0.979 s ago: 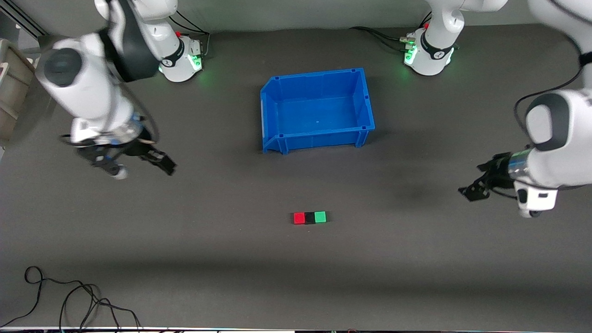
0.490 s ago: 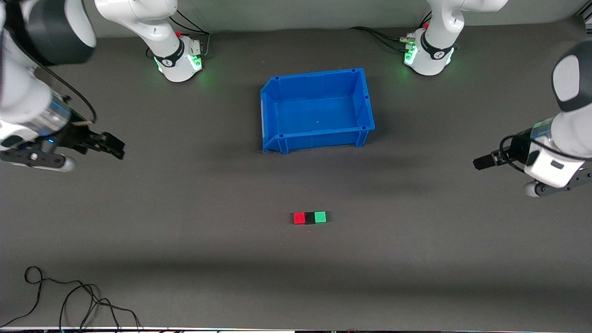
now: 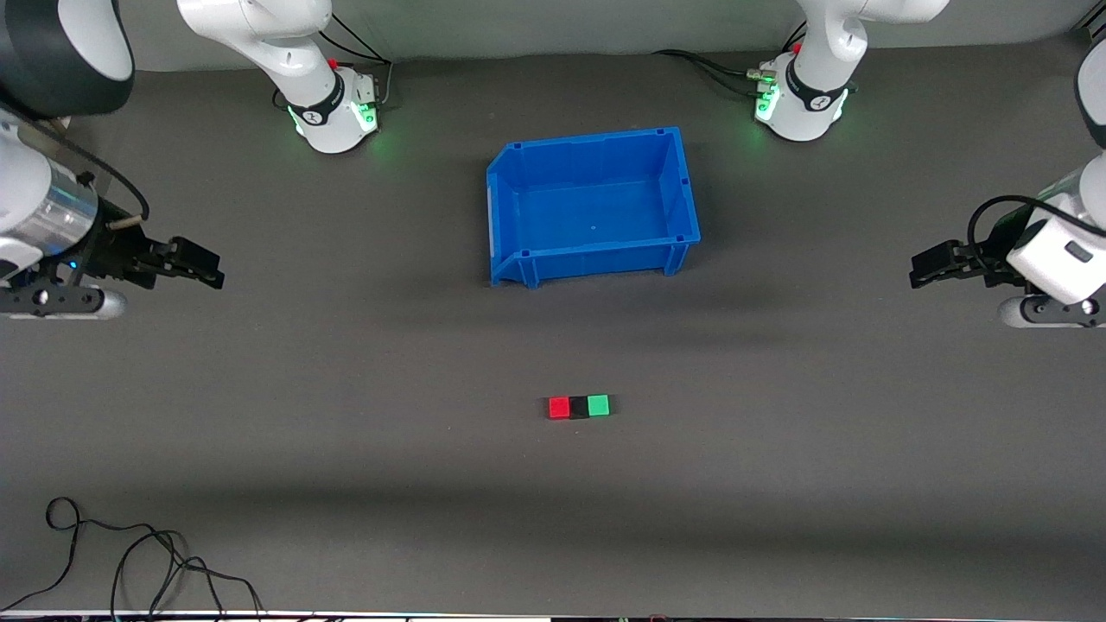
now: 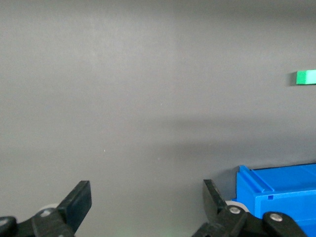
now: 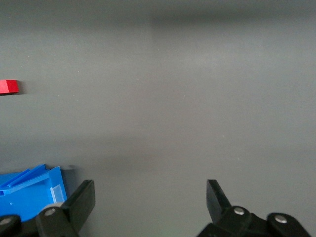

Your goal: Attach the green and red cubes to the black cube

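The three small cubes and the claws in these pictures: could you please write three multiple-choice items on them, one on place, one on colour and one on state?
1. Where is the row of cubes, relative to the blue bin?
A. inside it
B. nearer to the front camera
C. on its rim

2. Which cube sits in the middle of the row?
A. red cube
B. green cube
C. black cube

3. How are the left claw and the right claw?
A. both open, holding nothing
B. both shut on cubes
C. one open, one shut

Answers:
1 B, the row lies lower in the front view than the bin.
2 C, red and green flank and touch the black one.
3 A, each wrist view shows its fingers spread over bare mat.
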Robot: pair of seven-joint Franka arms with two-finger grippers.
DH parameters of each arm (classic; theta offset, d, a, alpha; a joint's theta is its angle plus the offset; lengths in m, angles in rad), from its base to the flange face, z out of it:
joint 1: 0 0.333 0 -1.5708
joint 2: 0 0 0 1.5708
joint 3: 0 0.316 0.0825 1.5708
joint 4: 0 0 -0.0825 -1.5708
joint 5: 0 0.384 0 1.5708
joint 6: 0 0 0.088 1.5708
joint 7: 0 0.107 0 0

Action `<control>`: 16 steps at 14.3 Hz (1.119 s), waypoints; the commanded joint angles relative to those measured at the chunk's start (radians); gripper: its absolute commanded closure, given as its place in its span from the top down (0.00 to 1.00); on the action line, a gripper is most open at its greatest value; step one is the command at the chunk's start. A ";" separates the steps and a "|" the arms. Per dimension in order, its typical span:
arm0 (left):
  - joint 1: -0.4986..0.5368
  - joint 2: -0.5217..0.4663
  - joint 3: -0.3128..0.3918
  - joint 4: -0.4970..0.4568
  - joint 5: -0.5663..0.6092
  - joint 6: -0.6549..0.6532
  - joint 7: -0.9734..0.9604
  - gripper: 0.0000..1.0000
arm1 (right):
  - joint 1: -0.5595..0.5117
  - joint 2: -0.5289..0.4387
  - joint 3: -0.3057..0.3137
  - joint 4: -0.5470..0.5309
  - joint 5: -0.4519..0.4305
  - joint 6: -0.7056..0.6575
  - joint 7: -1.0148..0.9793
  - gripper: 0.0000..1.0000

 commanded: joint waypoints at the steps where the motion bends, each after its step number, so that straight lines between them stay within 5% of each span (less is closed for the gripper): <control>1: -0.001 -0.034 -0.004 -0.014 0.020 0.023 0.016 1.00 | -0.010 0.021 0.001 0.038 0.029 -0.009 -0.030 1.00; 2: 0.026 -0.035 -0.019 -0.014 0.020 0.023 0.018 1.00 | -0.010 0.021 0.001 0.041 0.027 -0.009 -0.030 1.00; 4: 0.194 -0.038 -0.199 -0.014 0.020 0.021 0.018 1.00 | -0.012 0.024 0.001 0.052 0.026 -0.009 -0.030 1.00; 6: 0.291 -0.038 -0.294 -0.012 0.020 0.025 0.018 1.00 | -0.012 0.037 0.001 0.078 0.026 -0.009 -0.035 1.00; 16: 0.290 -0.038 -0.294 -0.009 0.048 0.014 0.018 1.00 | -0.012 0.056 0.002 0.104 -0.004 -0.012 -0.056 1.00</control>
